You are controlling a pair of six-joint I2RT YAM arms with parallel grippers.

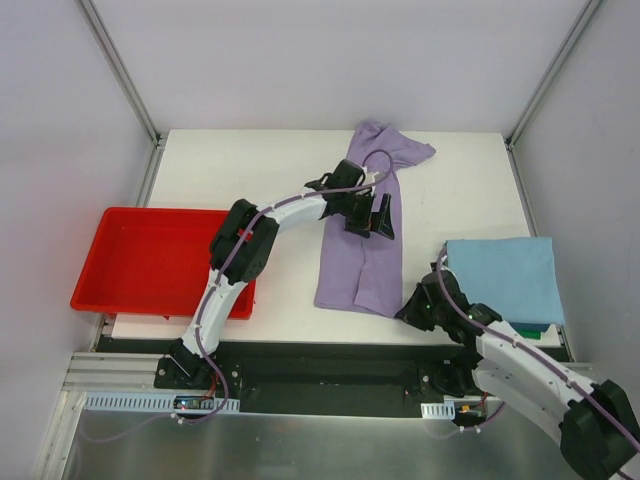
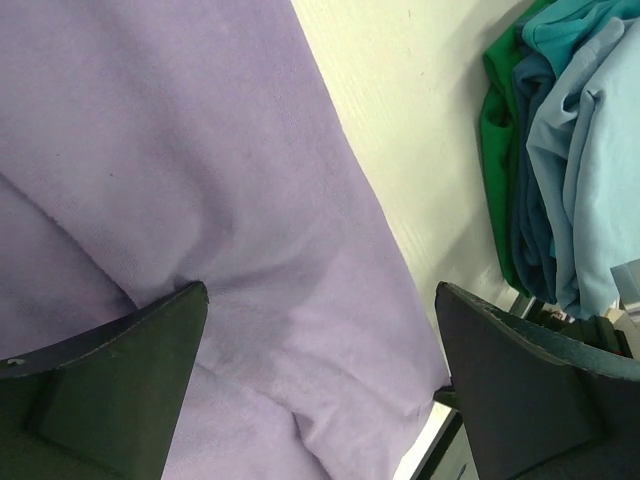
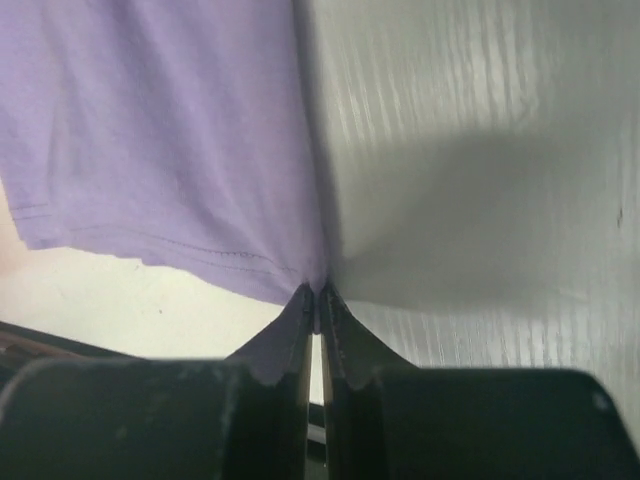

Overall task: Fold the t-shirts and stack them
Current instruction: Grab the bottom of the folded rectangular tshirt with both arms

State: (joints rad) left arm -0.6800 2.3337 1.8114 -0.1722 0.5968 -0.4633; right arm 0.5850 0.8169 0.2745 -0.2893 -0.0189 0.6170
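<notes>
The lavender t-shirt (image 1: 362,230) lies as a long folded strip in the middle of the white table; it fills the left wrist view (image 2: 180,170). My left gripper (image 1: 378,217) is open and hovers over the strip's middle, jaws wide apart (image 2: 320,300). My right gripper (image 1: 408,305) is shut on the lavender shirt's near right hem corner (image 3: 318,292). The light blue t-shirt (image 1: 500,278) lies folded at the right on top of the dark green t-shirt (image 1: 537,327). Both also show in the left wrist view, blue (image 2: 585,150) and green (image 2: 492,150).
A red plastic tray (image 1: 110,262) sits at the left, overhanging the table's left edge. The table (image 1: 250,170) ends at grey walls at the back and sides. The left arm's elbow is above the tray's right rim.
</notes>
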